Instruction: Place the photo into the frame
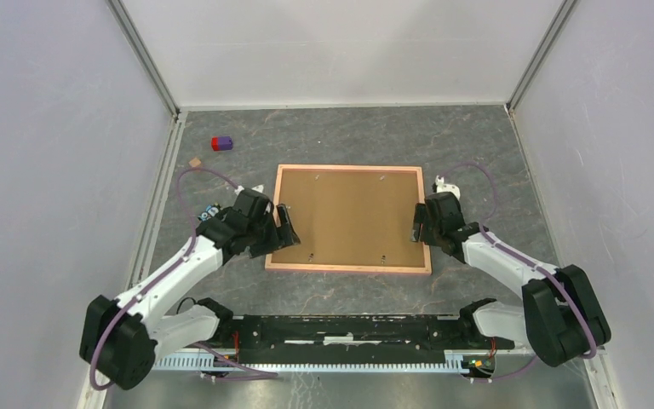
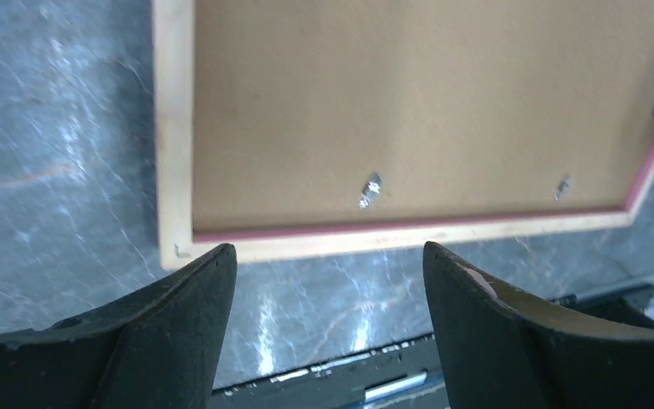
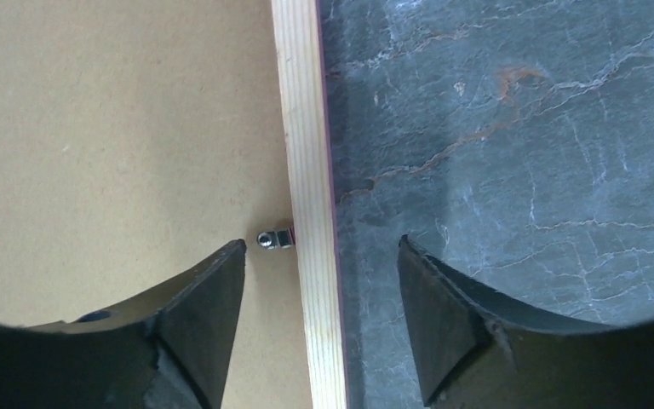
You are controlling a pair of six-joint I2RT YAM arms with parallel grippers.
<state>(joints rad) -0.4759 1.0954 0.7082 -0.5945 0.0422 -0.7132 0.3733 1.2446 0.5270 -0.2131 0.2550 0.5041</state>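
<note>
The frame [image 1: 349,167] lies face down mid-table, its pale wood back rim up and a thin pink edge showing. A brown backing board [image 1: 349,217] fills it, held by small metal clips [image 3: 274,239]. The photo is hidden. My left gripper [image 1: 287,228] is at the frame's left side, open; in the left wrist view the rail [image 2: 173,128] runs just past the gripper [image 2: 328,251], nothing between the fingers. My right gripper [image 1: 417,223] is open at the right side. In its wrist view the gripper [image 3: 322,243] straddles the rail [image 3: 300,102], not closed on it.
A red-and-purple block [image 1: 221,143] and a small tan piece [image 1: 195,161] lie at the back left. White walls enclose the grey marbled table [image 1: 477,145] on three sides. A black bar [image 1: 349,328] runs between the arm bases at the near edge.
</note>
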